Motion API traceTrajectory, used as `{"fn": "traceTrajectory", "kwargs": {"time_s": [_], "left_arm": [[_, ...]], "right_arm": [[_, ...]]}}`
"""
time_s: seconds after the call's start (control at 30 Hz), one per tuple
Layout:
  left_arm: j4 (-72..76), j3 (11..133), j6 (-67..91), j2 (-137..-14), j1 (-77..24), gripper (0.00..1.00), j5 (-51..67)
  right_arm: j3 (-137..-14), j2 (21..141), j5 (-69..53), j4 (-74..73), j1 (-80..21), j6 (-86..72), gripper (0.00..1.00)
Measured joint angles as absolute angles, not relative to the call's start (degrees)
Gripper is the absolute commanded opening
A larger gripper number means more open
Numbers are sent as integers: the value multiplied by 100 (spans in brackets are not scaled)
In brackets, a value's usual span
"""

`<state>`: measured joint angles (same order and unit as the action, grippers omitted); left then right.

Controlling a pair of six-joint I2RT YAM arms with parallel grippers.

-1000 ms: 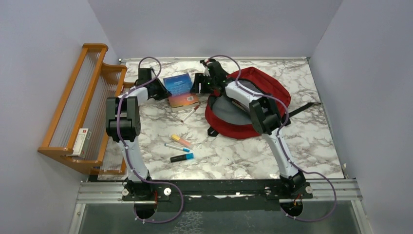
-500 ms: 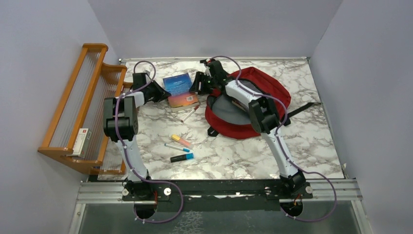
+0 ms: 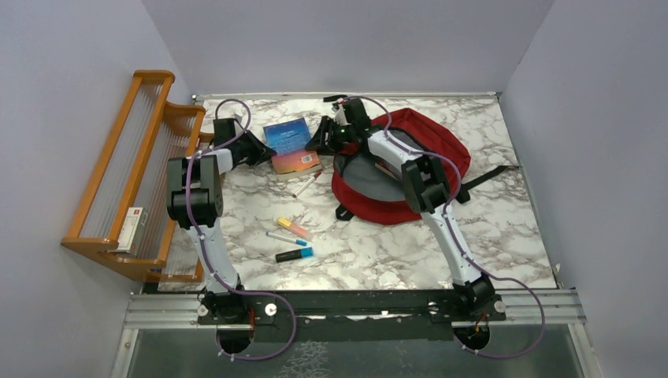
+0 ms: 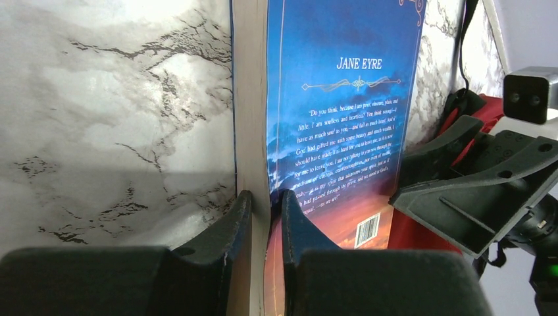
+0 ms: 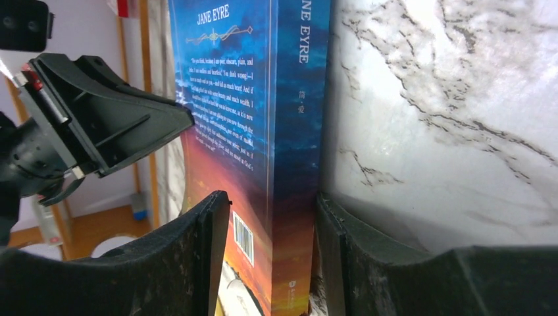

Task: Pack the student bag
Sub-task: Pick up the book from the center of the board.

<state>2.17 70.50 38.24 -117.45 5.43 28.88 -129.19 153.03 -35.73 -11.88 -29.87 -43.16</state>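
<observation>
Now left hand (image 4: 266, 217) clamped on book (image 3: 291, 146), right hand (image 5: 273, 253) spread, nudged closer.

Right pincer (image 5: 266, 257) straddles spine of Jane Eyre book (image 5: 250, 118), fingers apart; left pincer (image 5: 99, 125) opposite.

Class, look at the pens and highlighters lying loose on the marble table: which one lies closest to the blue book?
The thin red-capped white pen, just below the blue Jane Eyre paperback. The orange-and-yellow highlighter, slim blue-capped pen and black-and-blue highlighter lie further toward the arm bases.
</observation>
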Motion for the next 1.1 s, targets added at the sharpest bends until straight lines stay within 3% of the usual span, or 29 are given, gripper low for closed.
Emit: {"fn": "traceTrajectory", "kwargs": {"time_s": [0.3, 0.6, 0.67, 0.73, 0.8, 0.83, 1.0, 1.1], "left_arm": [[128, 7131, 3743, -11773, 543, 0, 2917], [95, 7155, 3691, -11767, 539, 0, 2912], [82, 7155, 3653, -11745, 528, 16, 2888], [49, 7155, 3583, -11690, 504, 41, 2801], [-27, 7150, 3489, -11603, 460, 67, 2674], [-209, 7122, 3395, -11507, 423, 74, 2530], [-762, 6987, 3218, -10803, 320, 98, 2078], [-945, 6810, 3173, -10051, 314, 99, 1756]], "right_arm": [[-12693, 15423, -4322, -519, -2941, -4866, 46], [-12564, 15458, -4512, -244, -2939, -5015, 19], [-12484, 15445, -4508, -154, -2939, -4954, 10], [-12342, 15371, -4464, -45, -2941, -4860, 2], [-12147, 15216, -4386, 5, -2963, -4716, 1], [-12033, 15104, -4329, 5, -2982, -4606, 1], [-11478, 14357, -4084, 16, -3098, -4086, 1], [-11312, 13852, -3968, 3, -3142, -3819, 0]]}}
